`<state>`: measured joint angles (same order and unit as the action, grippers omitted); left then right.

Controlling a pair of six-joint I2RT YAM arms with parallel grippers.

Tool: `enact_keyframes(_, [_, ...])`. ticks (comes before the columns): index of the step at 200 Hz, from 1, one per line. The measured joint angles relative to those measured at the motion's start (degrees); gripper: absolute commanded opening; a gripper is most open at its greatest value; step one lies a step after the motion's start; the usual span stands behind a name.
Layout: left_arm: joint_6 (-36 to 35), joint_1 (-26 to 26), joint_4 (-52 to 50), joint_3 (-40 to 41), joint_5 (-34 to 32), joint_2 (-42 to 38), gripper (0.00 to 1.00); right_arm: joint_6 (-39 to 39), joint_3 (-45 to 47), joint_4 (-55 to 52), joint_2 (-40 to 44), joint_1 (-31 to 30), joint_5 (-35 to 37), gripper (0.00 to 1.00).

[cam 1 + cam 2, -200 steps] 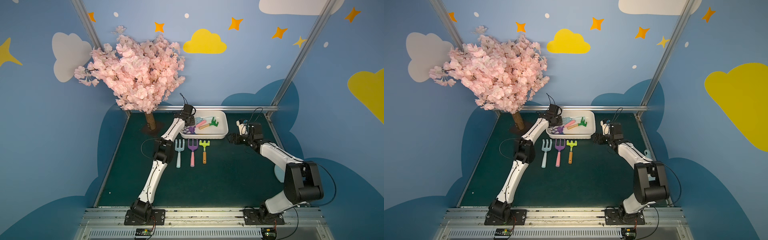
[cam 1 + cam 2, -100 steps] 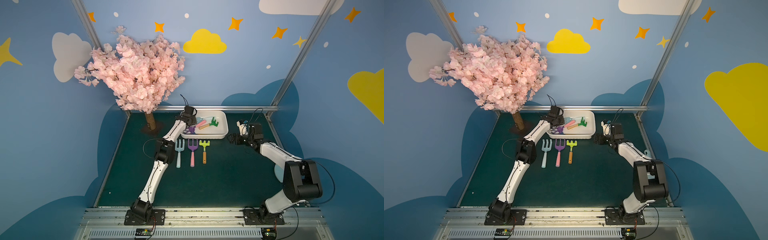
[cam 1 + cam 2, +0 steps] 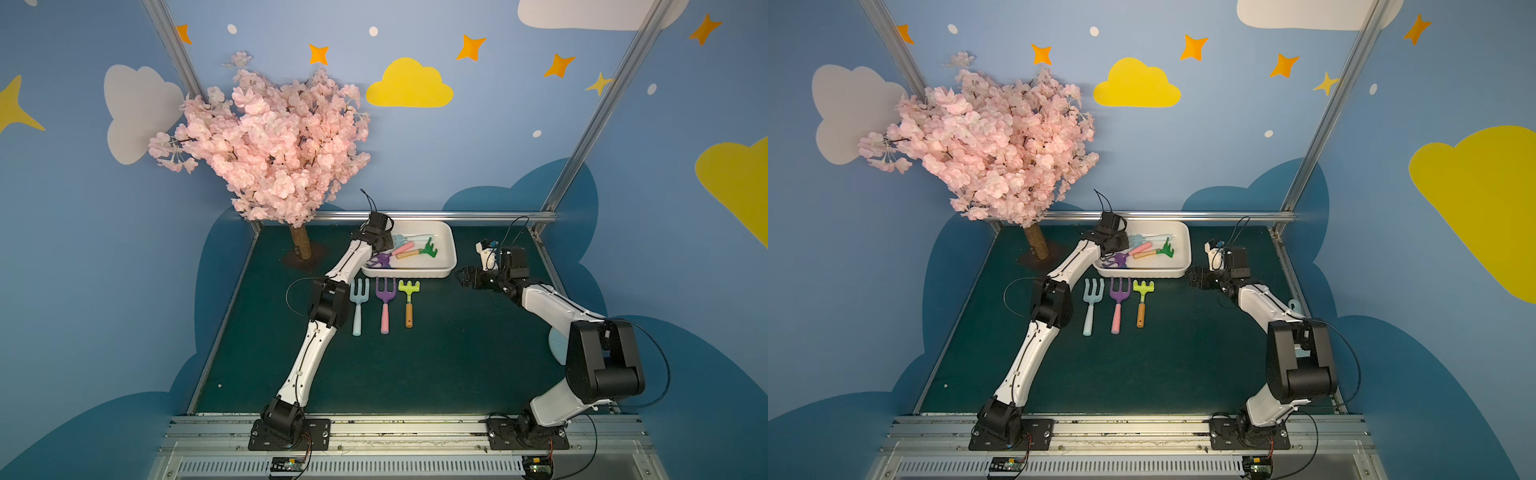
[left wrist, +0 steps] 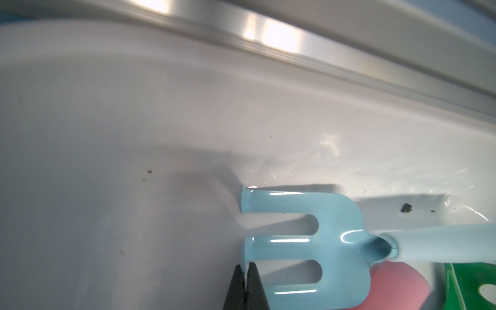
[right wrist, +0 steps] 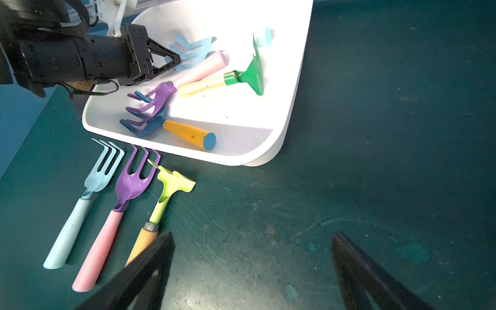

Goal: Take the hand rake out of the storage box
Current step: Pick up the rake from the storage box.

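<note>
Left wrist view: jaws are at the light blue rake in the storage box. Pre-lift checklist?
1. Left gripper jaws shut on a tine tip of the light blue rake: ok.
2. Grip firmness, only a thin tip pinched: cannot tell.
3. Rake lies on top of the pink handle, not pinned: ok.
4. Green rake leans by the light blue handle, may drag along: cannot tell.
5. Right gripper open, outside the storage box: ok.
6. Bare mat beside the yellow-green rake for set-down: ok.
</note>
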<state>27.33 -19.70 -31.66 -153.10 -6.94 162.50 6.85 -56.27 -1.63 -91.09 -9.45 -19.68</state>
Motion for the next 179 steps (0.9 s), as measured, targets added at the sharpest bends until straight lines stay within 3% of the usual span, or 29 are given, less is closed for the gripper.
enact_keyframes(72, [-1.40,-0.02,-0.50,6.12,-0.39,-5.97,0.03,0.50,0.00,-0.50,2.34,-0.44,-0.39,0.94])
enact_keyframes(128, [-5.86,-0.04,-0.46,10.54,1.16,-16.17,0.03,3.19,0.02,-1.88,7.50,-2.54,0.76,0.94])
enact_keyframes(154, [-12.22,-0.31,1.88,22.75,6.71,-26.75,0.03,2.56,0.02,-4.02,11.74,-6.23,2.64,0.94])
enact_keyframes(179, [-19.96,-1.53,7.63,43.10,12.28,-40.44,0.03,2.29,0.04,-6.67,16.09,-10.21,4.72,0.94])
